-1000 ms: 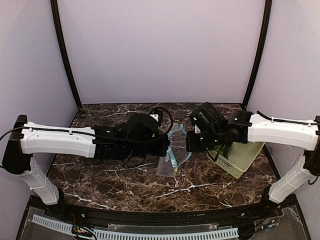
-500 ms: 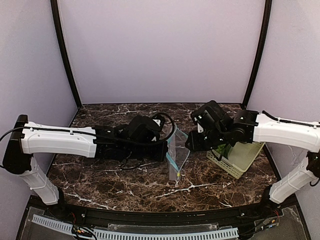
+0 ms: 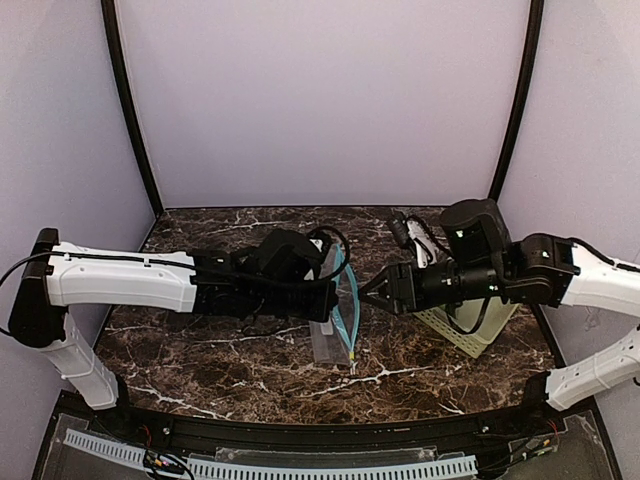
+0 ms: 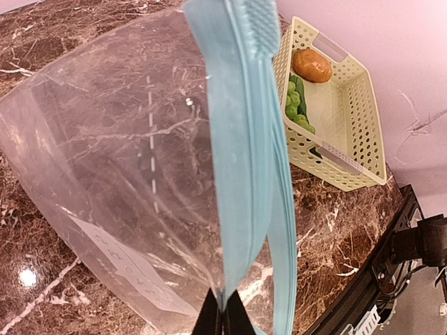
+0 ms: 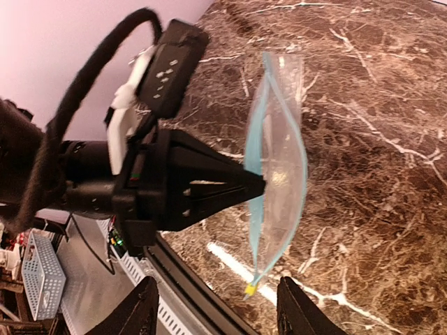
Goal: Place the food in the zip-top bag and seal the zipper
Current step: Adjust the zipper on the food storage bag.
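The clear zip-top bag (image 3: 338,325) hangs upright over the table's middle. My left gripper (image 3: 331,291) is shut on one lip of its teal-blue zipper (image 4: 241,139). In the left wrist view the fingertips (image 4: 216,317) pinch that strip, and the other lip bows away, so the mouth gapes. My right gripper (image 3: 368,291) stands open just right of the bag, touching nothing. In the right wrist view the bag (image 5: 285,174) lies ahead of its spread fingers (image 5: 143,307). The food, a brown bread roll and a bunch of green grapes, lies in the basket.
A pale green slotted basket (image 3: 468,330) sits at the right under my right arm, with its rim (image 4: 363,91) in the left wrist view. A small yellow slider (image 5: 249,287) hangs at the zipper's lower end. The table's front rail (image 5: 181,279) runs below.
My right gripper has opened and let go of the bag's edge. The bag still hangs from my left gripper and has dropped a little.
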`<state>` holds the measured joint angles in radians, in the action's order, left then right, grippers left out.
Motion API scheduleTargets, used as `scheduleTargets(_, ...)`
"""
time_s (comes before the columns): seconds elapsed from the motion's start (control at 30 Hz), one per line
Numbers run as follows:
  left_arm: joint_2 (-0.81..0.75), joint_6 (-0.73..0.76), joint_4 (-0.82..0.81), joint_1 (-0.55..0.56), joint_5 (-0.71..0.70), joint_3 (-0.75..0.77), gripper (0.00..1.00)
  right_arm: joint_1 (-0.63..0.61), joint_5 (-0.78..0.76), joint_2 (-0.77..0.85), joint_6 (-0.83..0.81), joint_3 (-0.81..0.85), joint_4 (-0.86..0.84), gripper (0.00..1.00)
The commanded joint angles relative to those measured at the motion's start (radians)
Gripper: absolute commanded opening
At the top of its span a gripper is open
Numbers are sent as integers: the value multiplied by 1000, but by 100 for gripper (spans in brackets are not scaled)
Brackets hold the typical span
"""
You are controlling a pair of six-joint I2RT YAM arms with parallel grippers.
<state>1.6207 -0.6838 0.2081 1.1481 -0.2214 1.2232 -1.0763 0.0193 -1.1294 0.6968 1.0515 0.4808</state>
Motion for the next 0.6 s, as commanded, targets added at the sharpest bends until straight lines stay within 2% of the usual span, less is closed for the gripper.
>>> scheduleTargets(0.0,-2,-13,-29,-4,35,-13,1,-43,0,-33,19,-10,-112,57)
scheduleTargets(0.2,-34,-15,-73,-4,64,-45,1,-21,-14,-105,43,-17,-166,52)
scheduleTargets(0.4,-71,-4,-144,-5,116,-91,1,39,67,-133,39,-55,-253,42)
scheduleTargets(0.57,-86,1,-186,-5,155,-124,1,85,125,-137,38,-108,-305,38)
